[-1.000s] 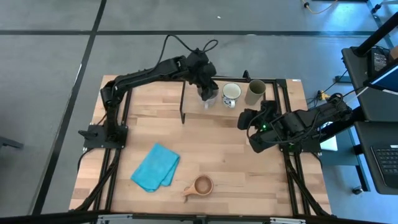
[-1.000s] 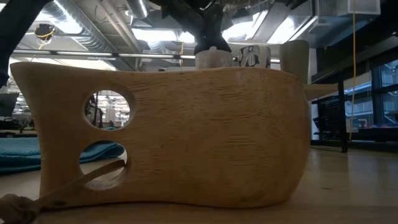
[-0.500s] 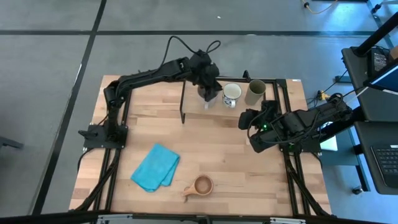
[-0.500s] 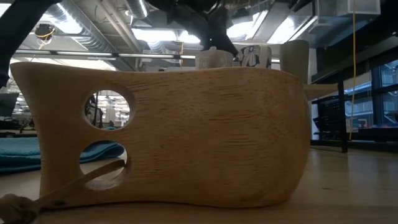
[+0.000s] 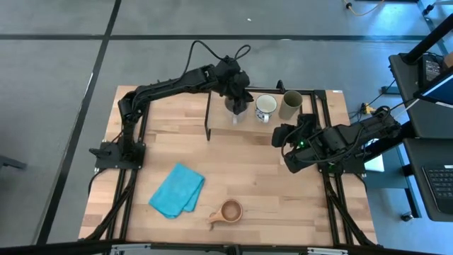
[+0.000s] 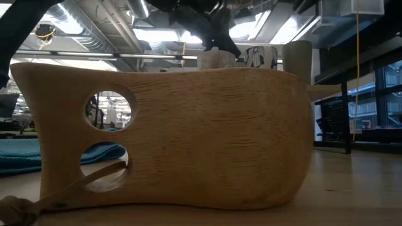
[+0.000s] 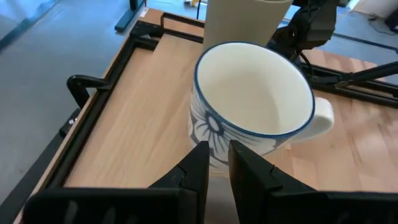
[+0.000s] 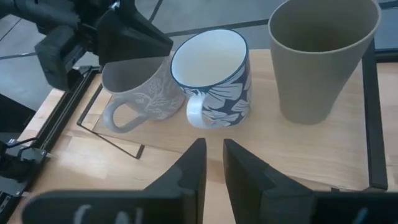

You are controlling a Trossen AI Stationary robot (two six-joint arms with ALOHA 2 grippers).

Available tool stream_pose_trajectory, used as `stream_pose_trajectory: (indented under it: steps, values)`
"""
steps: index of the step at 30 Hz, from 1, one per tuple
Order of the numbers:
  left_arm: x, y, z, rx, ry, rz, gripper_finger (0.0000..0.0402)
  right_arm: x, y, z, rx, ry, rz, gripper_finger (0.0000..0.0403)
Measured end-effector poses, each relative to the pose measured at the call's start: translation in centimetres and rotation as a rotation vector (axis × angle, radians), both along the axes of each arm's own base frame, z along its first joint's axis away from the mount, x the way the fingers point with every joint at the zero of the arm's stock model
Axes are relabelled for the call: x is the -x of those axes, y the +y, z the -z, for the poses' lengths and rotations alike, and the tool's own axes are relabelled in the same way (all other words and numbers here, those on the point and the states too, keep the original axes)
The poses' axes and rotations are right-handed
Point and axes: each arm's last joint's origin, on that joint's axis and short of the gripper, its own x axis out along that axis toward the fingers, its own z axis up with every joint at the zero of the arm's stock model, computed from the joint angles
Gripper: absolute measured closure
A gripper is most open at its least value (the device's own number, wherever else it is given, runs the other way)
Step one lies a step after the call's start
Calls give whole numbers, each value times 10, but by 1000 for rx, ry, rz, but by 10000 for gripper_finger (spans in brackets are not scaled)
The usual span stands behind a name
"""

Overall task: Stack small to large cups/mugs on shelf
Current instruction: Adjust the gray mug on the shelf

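On the shelf (image 5: 226,129) at the table's far side, three vessels stand upright in a row. They are a grey mug (image 8: 140,93), a white mug with blue flowers (image 8: 214,78) and an olive tumbler (image 8: 320,59). My left gripper (image 5: 239,101) is over the grey mug, fingers a little apart. My right gripper (image 8: 213,163) hovers in front of the shelf, fingers a little apart with nothing between them. The wooden cup (image 5: 228,211) sits on the table near the front edge and fills the low view (image 6: 176,138). My left gripper has nothing between its fingers; they reach over the grey mug's rim (image 8: 138,67), on the side toward the white mug. Its own body hides the exact spot. The fingers (image 7: 202,163) slant down from the far left. The mug stands upright on the shelf, its handle (image 8: 117,117) toward the near side.
A folded blue cloth (image 5: 177,190) lies near the front left of the table. The white mug (image 7: 252,112) stands right beside the grey one, just ahead of my left fingertips. Black frame rails (image 5: 322,106) run along the table's right side.
My left gripper has tipped slightly over the grey mug, toward the white mug, and then kept still. The white mug has shifted slightly right, away from the grey mug; the grey mug and tumbler stand where they were.
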Motion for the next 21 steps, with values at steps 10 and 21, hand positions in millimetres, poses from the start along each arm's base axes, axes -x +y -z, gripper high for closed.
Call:
stream_pose_trajectory:
  steps: [10,21]
  values:
    - [21,4,-19,-67,33,-78,347,2,-6,1,-11,51,16,347]
    - [78,7,-20,-40,242,-156,347,3,-5,2,-33,77,11,347]
